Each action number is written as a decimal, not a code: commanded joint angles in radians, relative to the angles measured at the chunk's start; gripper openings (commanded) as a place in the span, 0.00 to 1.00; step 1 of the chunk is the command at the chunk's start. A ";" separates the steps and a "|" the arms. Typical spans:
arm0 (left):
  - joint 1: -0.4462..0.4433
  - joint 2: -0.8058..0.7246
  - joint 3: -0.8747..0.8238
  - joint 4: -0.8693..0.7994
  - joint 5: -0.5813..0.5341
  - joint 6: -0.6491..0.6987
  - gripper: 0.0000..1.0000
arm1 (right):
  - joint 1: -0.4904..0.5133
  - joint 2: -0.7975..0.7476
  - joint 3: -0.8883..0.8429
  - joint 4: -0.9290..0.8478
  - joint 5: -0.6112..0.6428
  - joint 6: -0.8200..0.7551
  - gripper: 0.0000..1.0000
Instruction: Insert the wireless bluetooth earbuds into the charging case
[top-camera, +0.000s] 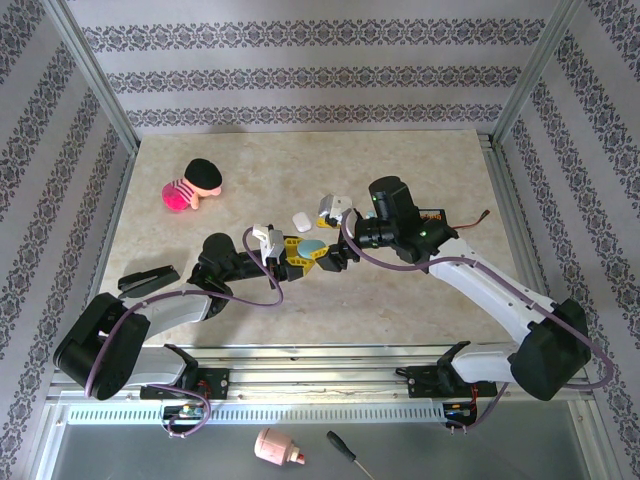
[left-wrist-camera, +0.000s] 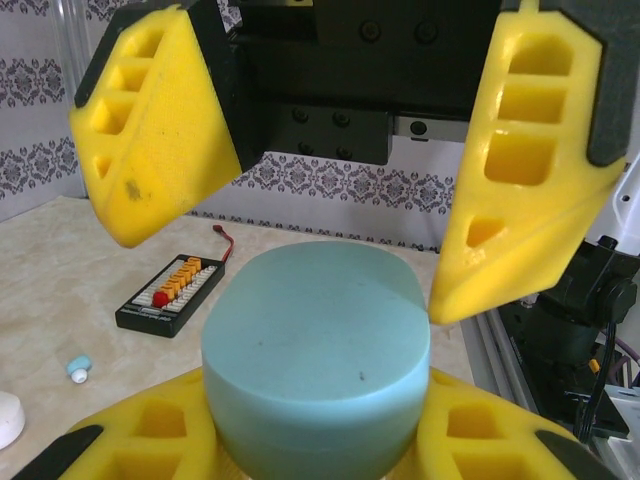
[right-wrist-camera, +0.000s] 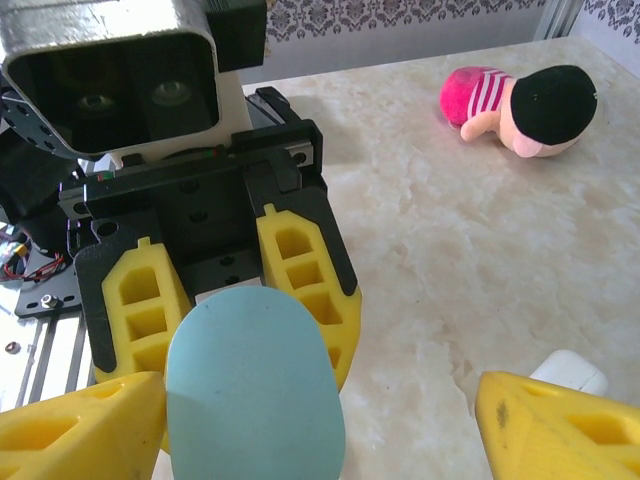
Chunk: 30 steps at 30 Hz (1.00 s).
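A pale blue pebble-shaped charging case (left-wrist-camera: 315, 340) stands upright with its lid down, and my left gripper (left-wrist-camera: 315, 430) is shut on its lower part. From above, the left gripper (top-camera: 297, 254) and the case (top-camera: 312, 245) sit mid-table. My right gripper (right-wrist-camera: 320, 410) is open; its yellow fingers (left-wrist-camera: 150, 140) straddle the case's top (right-wrist-camera: 250, 390) without pinching it. One tiny pale blue and white earbud (left-wrist-camera: 78, 369) lies on the table to the right of the charging case. A white case (top-camera: 301, 222) rests just behind the grippers.
A pink and black plush toy (top-camera: 192, 185) lies at the back left. A black board with orange connectors (left-wrist-camera: 170, 293) sits beyond the case. A black clip-like object (top-camera: 148, 278) lies near the left arm. An aluminium rail (top-camera: 300, 355) runs along the near table edge.
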<state>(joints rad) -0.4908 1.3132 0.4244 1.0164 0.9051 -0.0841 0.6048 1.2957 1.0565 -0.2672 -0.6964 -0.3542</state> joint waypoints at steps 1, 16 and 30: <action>-0.002 -0.022 -0.001 0.020 0.013 -0.012 0.32 | 0.002 0.011 0.009 -0.012 0.008 -0.037 0.80; -0.002 -0.017 -0.009 0.027 0.035 -0.013 0.32 | -0.026 -0.009 0.001 0.094 0.143 0.051 0.78; -0.002 -0.022 -0.024 0.033 0.028 -0.002 0.32 | -0.037 -0.008 0.015 0.119 0.156 0.112 0.78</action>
<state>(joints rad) -0.4900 1.3117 0.4084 0.9943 0.8951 -0.0906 0.5755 1.2922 1.0565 -0.1692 -0.5632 -0.2604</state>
